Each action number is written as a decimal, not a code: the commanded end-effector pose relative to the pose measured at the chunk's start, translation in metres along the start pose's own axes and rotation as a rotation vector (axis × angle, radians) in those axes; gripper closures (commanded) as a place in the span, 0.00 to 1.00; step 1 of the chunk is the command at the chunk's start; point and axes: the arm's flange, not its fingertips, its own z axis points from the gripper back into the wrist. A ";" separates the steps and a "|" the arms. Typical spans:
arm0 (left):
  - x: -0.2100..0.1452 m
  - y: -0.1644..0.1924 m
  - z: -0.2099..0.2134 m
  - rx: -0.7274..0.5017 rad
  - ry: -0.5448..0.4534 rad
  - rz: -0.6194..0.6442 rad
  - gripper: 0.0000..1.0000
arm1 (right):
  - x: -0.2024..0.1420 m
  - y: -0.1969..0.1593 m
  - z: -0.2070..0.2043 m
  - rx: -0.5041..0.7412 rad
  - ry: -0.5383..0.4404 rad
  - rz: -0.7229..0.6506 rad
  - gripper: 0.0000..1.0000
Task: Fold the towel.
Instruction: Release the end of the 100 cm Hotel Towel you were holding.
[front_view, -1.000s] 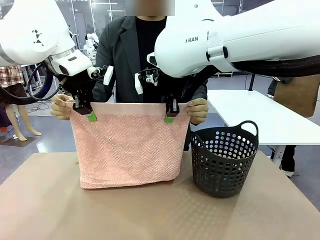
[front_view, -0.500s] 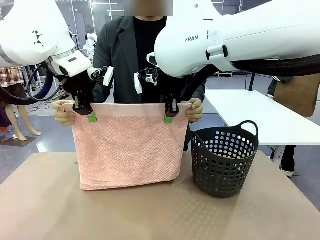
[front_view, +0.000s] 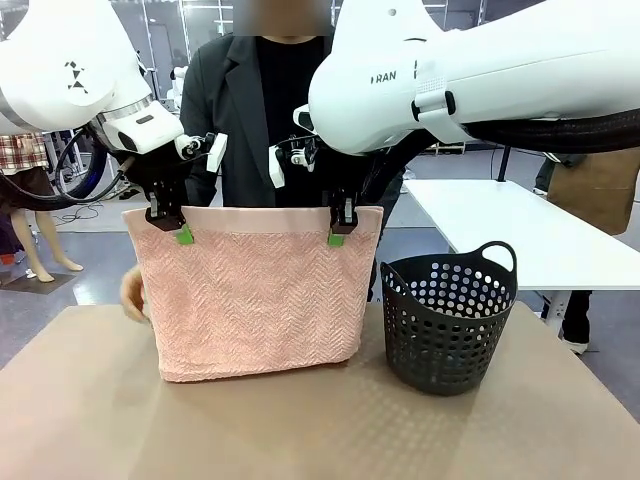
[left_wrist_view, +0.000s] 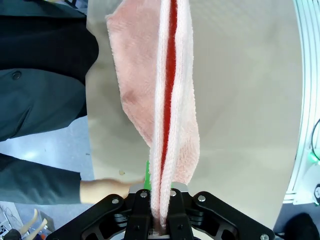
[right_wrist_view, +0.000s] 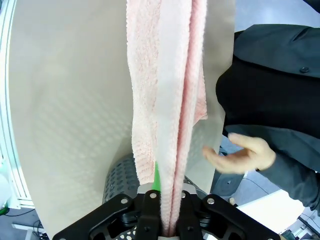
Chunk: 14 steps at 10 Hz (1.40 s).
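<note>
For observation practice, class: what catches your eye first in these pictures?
A pink towel hangs like a curtain mid-picture, its top edge pinched by the left gripper and the right gripper. A dark perforated basket stands on the table to its right; a person's hand shows beside its left edge.

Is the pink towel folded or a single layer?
Folded double: the salmon-pink terry towel hangs from the left hand and right hand; wrist views show two layers.

Pink towel (left_wrist_view: 150, 90) in left gripper (left_wrist_view: 159, 201)
</note>
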 end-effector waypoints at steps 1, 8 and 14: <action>0.000 0.001 0.002 0.004 0.002 0.012 1.00 | -0.001 -0.001 0.000 -0.006 0.008 0.004 1.00; 0.000 0.001 0.002 0.004 0.002 0.012 1.00 | -0.001 -0.001 0.000 -0.006 0.008 0.004 1.00; 0.000 0.001 0.002 0.004 0.002 0.012 1.00 | -0.001 -0.001 0.000 -0.006 0.008 0.004 1.00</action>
